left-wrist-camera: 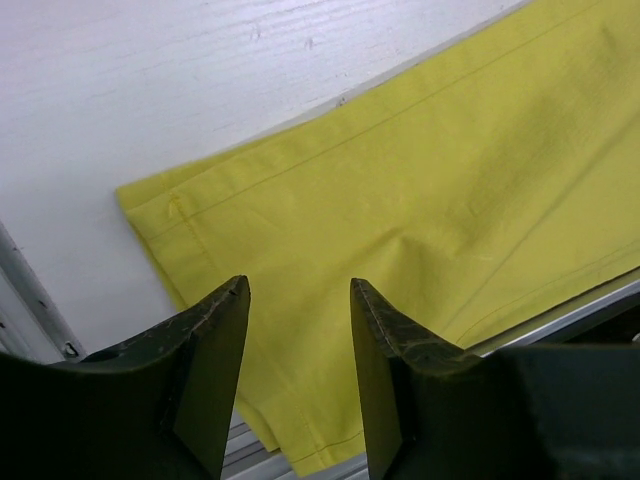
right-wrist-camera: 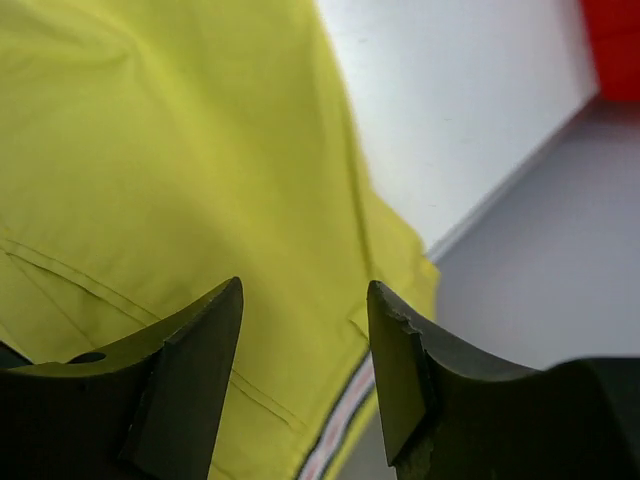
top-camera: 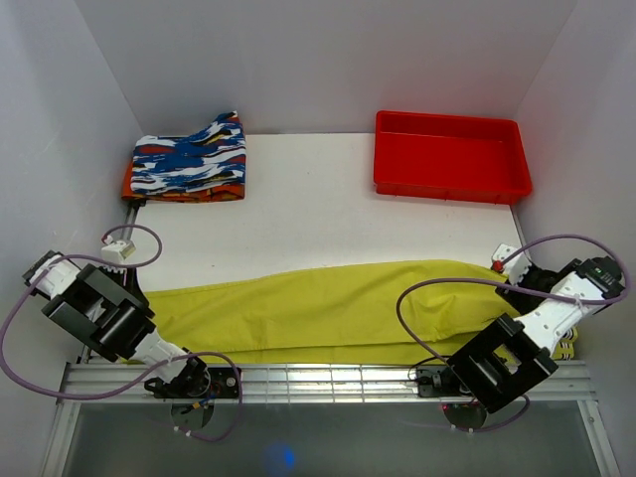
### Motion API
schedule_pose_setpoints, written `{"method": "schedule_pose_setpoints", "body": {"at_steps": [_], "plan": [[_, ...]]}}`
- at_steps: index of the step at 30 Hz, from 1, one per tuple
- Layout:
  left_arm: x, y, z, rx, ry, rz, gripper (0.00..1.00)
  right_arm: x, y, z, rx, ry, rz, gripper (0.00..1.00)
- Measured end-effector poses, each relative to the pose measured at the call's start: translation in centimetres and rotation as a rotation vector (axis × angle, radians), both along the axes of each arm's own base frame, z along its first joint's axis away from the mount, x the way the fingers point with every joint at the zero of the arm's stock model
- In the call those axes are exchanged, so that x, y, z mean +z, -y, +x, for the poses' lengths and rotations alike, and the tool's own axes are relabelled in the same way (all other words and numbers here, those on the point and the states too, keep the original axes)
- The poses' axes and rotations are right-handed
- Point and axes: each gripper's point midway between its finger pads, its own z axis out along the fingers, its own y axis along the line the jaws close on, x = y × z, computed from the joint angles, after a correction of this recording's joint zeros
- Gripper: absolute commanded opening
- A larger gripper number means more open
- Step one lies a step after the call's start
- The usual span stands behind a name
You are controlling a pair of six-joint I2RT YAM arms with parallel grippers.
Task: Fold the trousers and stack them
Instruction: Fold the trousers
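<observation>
two end effectors hang over the ends of the trousers (top-camera: 338, 310), both released. the left end effector (left-wrist-camera: 298, 285) has its fingers spread above the hem with nothing between them. the right end effector (right-wrist-camera: 303, 285) is likewise parted over the waist end, gripping nothing.

the trousers lie stretched along the 6 o'clock edge of the tabletop (top-camera: 318, 219), running from about 8 o'clock to 4 o'clock. their near side spills off the white surface onto the metal rail (top-camera: 328, 383). the far side stays on the tabletop, leaving a broad bare strip toward 12 o'clock. side walls stand close at 9 and 3 o'clock, so both arms sit tight against them.

a red tray (top-camera: 447, 189) sits at 1 o'clock and a folded patterned garment (top-camera: 189, 164) at 10 o'clock, both well apart from the trousers.

the cloth is chartreuse, mostly flat, with soft creases. the hem shows a stitched line and a squared corner at the left. a dark-and-white striped band (right-wrist-camera: 335, 430) runs at the waist end's edge, by the right wall.
</observation>
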Motion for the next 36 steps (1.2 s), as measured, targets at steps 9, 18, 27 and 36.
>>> {"method": "schedule_pose_setpoints", "body": {"at_steps": [9, 18, 27, 36], "plan": [[-3.4, 0.9, -2.7, 0.113, -0.194, -0.035, 0.53, -10.0, 0.2, -1.5, -0.045, -0.305, 0.04, 0.52], [-5.2, -0.4, -1.0, 0.325, -0.438, -0.081, 0.5, -13.7, -0.6, 0.3, -0.097, -0.497, 0.025, 0.49], [-5.2, -2.5, 5.7, 0.413, -0.514, -0.076, 0.49, -13.3, -1.3, 6.5, -0.156, -0.504, 0.073, 0.48], [-4.8, -6.4, 10.7, 0.425, -0.401, 0.003, 0.58, -11.1, -3.0, 8.5, -0.123, -0.444, 0.098, 0.68]]}}
